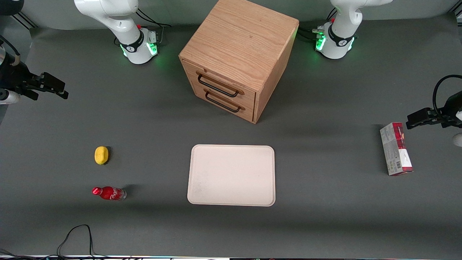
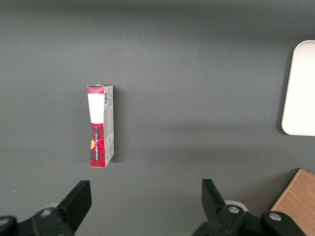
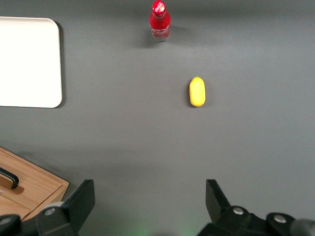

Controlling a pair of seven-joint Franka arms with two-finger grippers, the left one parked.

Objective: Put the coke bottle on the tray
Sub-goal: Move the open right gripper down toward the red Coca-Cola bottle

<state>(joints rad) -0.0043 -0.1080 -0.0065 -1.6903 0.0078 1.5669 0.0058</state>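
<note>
Front view gives us the relation the coming move turns on: the coke bottle (image 1: 109, 193) stands upright on the worktop, its long axis running straight up, with the red cap on top and the clear base down on the worktop. Our hand (image 1: 46, 85) hangs above the worktop near the edge at the working arm's end, and the bottle is well apart from it, nearer the front camera and a little farther in toward the tray. The right wrist view shows the hand's fingers (image 3: 81, 199) spread wide and holding nothing, with the bottle (image 3: 160, 20) small and distant past the yellow lump (image 3: 197, 91), which sits between hand and bottle. So we judge that the reach must travel toward the front edge of the worktop, passing over or beside the lump, and that the fingers should close across the bottle's short width, not along its length. The tray is bare, between the bottle and the carton (image 1: 395, 148), in front of the wooden cabinet (image 1: 238, 57).
</note>
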